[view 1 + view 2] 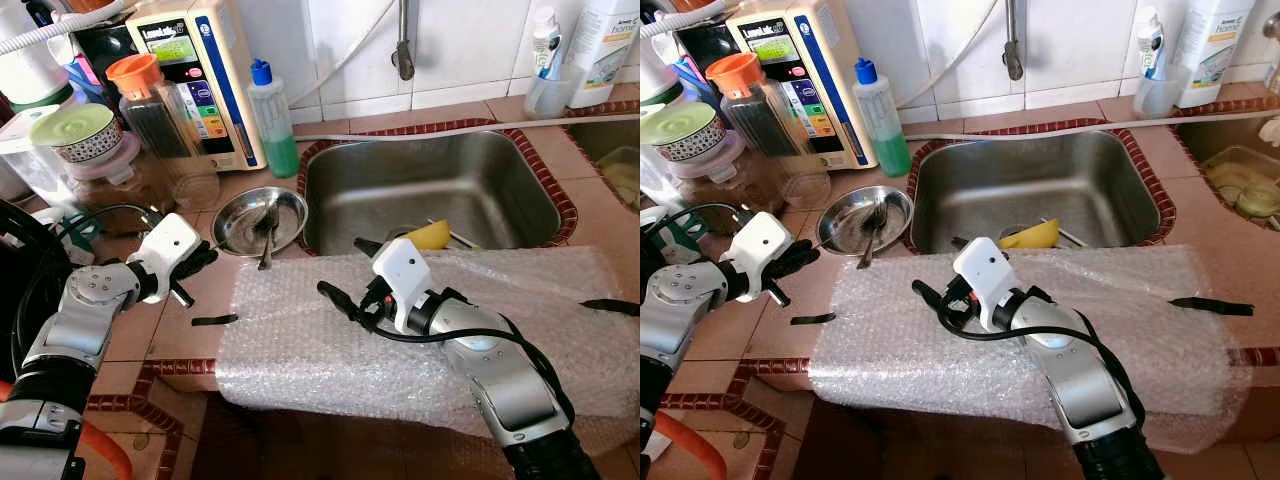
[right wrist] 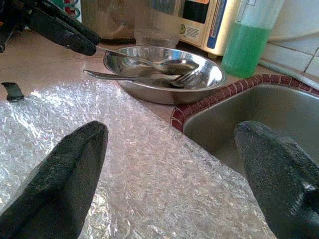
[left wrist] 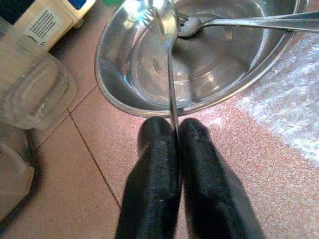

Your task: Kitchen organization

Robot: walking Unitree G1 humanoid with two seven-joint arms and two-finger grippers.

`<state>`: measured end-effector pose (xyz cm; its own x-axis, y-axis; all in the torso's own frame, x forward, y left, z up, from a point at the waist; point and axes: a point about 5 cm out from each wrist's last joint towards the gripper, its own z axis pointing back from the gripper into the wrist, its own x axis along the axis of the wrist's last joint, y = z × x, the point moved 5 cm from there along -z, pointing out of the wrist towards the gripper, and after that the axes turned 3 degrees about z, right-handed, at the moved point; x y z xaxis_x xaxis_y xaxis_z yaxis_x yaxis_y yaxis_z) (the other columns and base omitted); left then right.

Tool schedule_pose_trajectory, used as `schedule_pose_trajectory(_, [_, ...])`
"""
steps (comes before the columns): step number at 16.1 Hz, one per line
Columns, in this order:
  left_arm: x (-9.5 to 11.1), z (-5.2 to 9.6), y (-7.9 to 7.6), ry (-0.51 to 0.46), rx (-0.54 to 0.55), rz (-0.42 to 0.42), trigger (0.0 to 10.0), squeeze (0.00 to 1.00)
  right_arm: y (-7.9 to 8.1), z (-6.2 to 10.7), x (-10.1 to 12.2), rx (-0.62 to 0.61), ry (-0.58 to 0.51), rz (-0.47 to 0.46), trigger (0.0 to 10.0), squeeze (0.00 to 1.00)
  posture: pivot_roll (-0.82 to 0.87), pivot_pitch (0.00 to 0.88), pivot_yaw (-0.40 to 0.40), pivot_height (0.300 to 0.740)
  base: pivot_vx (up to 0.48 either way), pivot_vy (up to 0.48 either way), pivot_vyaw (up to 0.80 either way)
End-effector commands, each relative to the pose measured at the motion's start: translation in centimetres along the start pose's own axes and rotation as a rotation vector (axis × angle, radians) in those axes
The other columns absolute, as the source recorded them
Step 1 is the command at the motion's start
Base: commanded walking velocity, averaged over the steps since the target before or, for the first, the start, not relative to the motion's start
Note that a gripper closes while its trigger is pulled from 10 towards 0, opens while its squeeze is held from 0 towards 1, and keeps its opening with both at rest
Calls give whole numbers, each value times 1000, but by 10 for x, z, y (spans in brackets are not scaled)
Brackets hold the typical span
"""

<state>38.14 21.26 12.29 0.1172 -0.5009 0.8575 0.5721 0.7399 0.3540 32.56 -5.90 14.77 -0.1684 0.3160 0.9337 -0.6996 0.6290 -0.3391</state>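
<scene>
Left wrist view shows the left gripper [image 3: 175,130] clenched on a thin metal spoon [image 3: 168,59] lying in the round steel bowl [image 1: 228,236] left of the sink, while the right gripper [image 1: 348,275] hovers released above the clear bubble wrap sheet [image 1: 300,350].

Home kitchen, plainly: stainless sink [image 1: 430,190] sunk in a terracotta-tiled counter [image 1: 250,290] under white wall tiles, green dish soap bottle [image 1: 273,118], jars, a steel bowl [image 1: 258,218] of cutlery beside the basin.
</scene>
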Motion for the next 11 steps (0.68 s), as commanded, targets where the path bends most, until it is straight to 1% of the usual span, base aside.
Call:
schedule_pose_trajectory(1, [-2,1,4,13,11,-4,0,0,3,-2,8,10,-26,15,10000,0,-296,83,208,740,0,0,0])
schedule_pose_trajectory(7, [-1,1,5,2,28,-12,0,0,-2,-2,7,-8,-25,19,10000,0,-296,80,206,740,0,0,0])
schedule_pose_trajectory(8, [5,1,9,-27,59,-14,0,0,-5,-2,8,-21,-29,17,10000,0,-294,78,207,740,0,0,0])
schedule_pose_trajectory(9, [5,1,9,-27,59,-14,0,0,-5,-2,8,-21,-29,17,10000,0,-294,78,207,740,0,0,0])
schedule_pose_trajectory(10, [10,1,11,-58,70,-12,0,0,-6,-2,8,-31,-31,13,10000,0,-293,76,206,740,0,0,0])
schedule_pose_trajectory(11, [23,1,13,-128,88,15,0,0,-9,-3,8,-46,-38,1,10000,0,-292,76,205,740,0,0,0])
